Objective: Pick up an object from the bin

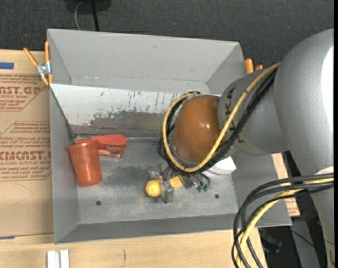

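Grey metal bin (141, 60) is sitting under the camera, and the arm is reaching in from the right with its brown-orange wrist cover (194, 130) hanging over the right half of the floor. The gripper (170, 189) is sitting low near the front of the bin, just beside a small yellow rounded thing (153, 189), on that thing's right. Honestly can't tell whether it's spread or pinched together, the cover and cables are blocking it. Over on the left an orange cup (85, 162) is lying against the wall, with a red flat piece (112, 144) just beside its upper end. Something white (224, 166) is peeking out from under the arm, near a tiny green bit (203, 188).
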Robot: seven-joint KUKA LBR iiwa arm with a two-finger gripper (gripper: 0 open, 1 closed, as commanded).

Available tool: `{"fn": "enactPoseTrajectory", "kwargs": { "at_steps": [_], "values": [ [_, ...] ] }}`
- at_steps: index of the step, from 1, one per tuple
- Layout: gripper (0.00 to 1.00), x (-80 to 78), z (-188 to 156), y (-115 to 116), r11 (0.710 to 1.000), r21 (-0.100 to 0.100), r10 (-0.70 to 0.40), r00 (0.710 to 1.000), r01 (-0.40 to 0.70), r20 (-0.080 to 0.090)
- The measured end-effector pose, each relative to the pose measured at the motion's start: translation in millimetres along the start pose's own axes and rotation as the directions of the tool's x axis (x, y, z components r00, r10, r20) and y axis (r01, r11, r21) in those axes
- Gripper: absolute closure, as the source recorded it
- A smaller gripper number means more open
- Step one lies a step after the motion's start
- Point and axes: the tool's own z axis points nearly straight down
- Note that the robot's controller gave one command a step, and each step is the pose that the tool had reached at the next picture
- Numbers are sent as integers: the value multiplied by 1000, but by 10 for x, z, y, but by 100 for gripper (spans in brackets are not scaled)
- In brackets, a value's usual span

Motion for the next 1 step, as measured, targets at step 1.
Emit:
{"fn": "enactPoseTrajectory", "kwargs": {
  "at_steps": [1],
  "values": [
    [100, 120, -1976, -81, 1000, 0, 8, 1000, -8, 0]
  ]
}}
